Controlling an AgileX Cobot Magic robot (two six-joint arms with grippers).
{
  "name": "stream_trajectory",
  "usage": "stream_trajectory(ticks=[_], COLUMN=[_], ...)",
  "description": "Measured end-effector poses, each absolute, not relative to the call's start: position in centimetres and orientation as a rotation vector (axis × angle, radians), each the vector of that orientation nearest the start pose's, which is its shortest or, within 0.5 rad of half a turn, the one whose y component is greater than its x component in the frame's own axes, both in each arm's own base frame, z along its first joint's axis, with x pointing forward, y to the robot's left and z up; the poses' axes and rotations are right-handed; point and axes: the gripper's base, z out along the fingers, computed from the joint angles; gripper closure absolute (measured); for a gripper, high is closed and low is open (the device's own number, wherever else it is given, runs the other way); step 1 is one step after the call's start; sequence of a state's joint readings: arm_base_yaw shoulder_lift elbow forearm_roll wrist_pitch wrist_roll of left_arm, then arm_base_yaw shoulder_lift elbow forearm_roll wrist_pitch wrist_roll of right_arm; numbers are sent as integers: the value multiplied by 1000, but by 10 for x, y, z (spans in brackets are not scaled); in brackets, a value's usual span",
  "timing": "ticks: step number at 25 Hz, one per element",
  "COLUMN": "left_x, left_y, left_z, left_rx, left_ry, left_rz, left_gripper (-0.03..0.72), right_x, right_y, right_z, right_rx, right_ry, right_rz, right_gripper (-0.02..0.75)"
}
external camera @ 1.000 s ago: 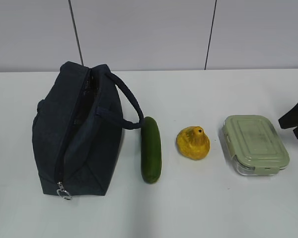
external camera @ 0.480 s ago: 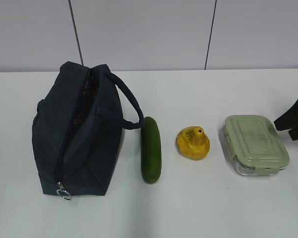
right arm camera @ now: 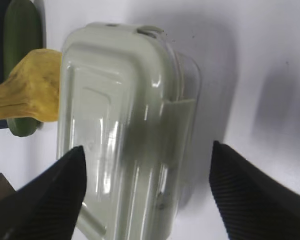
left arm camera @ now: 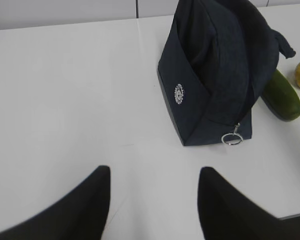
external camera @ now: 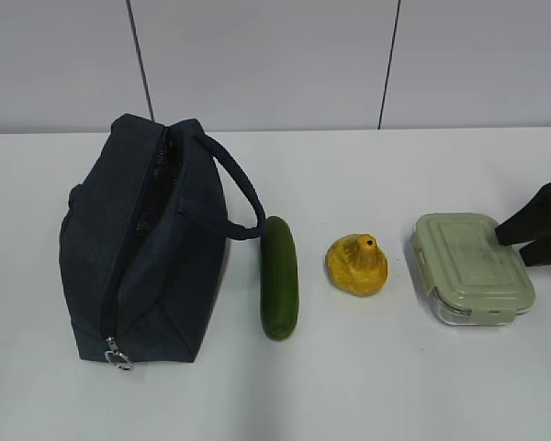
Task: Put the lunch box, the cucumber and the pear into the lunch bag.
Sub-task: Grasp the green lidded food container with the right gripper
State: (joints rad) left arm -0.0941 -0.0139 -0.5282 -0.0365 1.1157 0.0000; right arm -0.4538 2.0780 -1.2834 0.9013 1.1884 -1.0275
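White bench (external camera: 367, 386): lunch bag (external camera: 142, 248), cucumber (external camera: 279, 276), pear (external camera: 357, 265), lunch box (external camera: 471, 266) lined left to right. Right fingers (right arm camera: 225, 200) spread over lunch box; left fingers (left arm camera: 90, 200) spread, nothing gripped.

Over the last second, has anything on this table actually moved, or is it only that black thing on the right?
Only the right arm's black fingers moved: they slid leftward and now hang, spread open, at the edge of the clear glass lunch box with the sage-green lid, not yet gripping it. The box, yellow pear, dark green cucumber and navy fabric lunch bag stayed put.
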Motion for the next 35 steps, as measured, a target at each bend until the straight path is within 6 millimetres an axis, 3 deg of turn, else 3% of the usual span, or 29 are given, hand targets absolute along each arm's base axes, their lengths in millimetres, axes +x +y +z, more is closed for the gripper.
stream_trajectory(ticks=[4, 35], left_x=[-13, -13], left_y=[-2, -2], left_z=[280, 280], left_rx=[101, 101], left_ry=[2056, 2056], left_rz=[-102, -102], left_gripper=[346, 346], right_x=[361, 357], right_y=[-102, -95], right_z=[131, 126], right_rx=[-75, -49], right_ry=[2650, 2582], right_rz=[1108, 1165], right_gripper=[142, 146])
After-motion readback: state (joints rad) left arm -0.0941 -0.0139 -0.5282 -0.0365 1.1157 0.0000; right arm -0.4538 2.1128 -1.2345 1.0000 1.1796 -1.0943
